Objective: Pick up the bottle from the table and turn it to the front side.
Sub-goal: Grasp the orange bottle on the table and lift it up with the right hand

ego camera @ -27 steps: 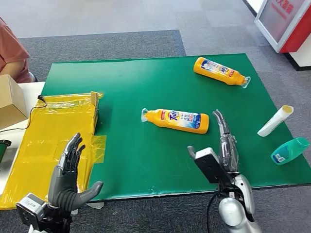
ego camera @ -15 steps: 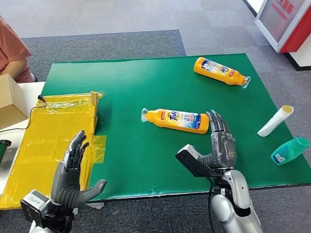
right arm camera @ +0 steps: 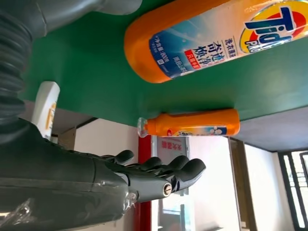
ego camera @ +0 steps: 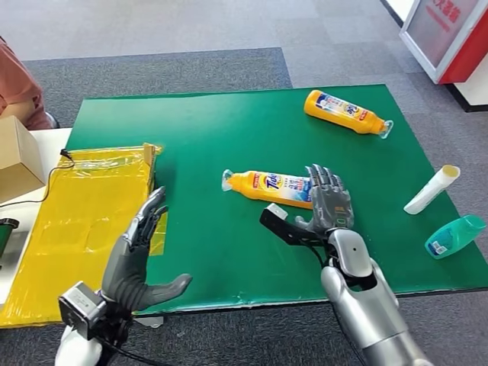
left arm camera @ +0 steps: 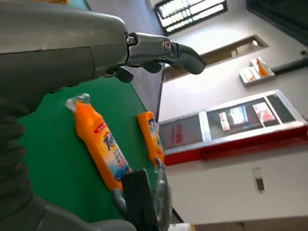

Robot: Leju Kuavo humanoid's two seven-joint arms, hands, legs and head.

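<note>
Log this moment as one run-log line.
phase: reach | right hand: open, at base of near orange bottle, not gripping | left hand: open, holds nothing | bottle: lying on green mat

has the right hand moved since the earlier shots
Yes. The right hand has moved forward and left across the green mat, now reaching the base of the near orange bottle.

Yellow wrapped package [ego camera: 86,213] on the table's left; cardboard box [ego camera: 17,156] beside it — white tube [ego camera: 431,189], teal bottle [ego camera: 454,235] right.
</note>
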